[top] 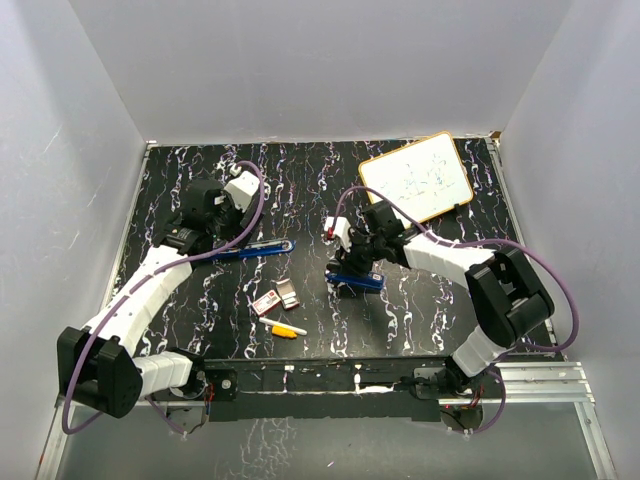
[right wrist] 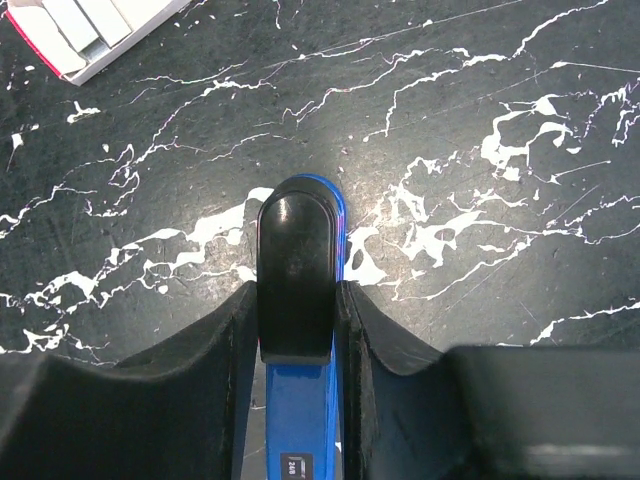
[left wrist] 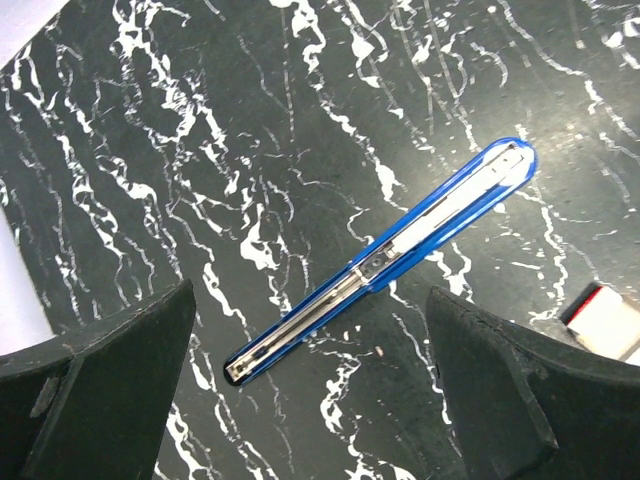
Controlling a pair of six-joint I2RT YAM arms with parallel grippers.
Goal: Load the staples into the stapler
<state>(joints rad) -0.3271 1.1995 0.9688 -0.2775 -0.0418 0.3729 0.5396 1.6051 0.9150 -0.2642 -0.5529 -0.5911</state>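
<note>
A long blue stapler (left wrist: 385,255) lies opened flat on the black marbled table, its metal channel facing up. My left gripper (left wrist: 310,300) hangs above it, open wide, touching nothing. A second blue stapler part with a black cap (right wrist: 296,275) stands between the fingers of my right gripper (right wrist: 297,292), which press on both its sides; in the top view it is near the table's middle (top: 355,281). The staples sit in a small red-and-white box (top: 281,298), open, with grey strips showing (right wrist: 85,25). The box's corner also shows at the left wrist view's right edge (left wrist: 605,320).
A white pen and a short yellow item lie side by side just in front of the staple box. A whiteboard with a wooden frame (top: 417,177) rests at the back right. White walls close in the table on three sides.
</note>
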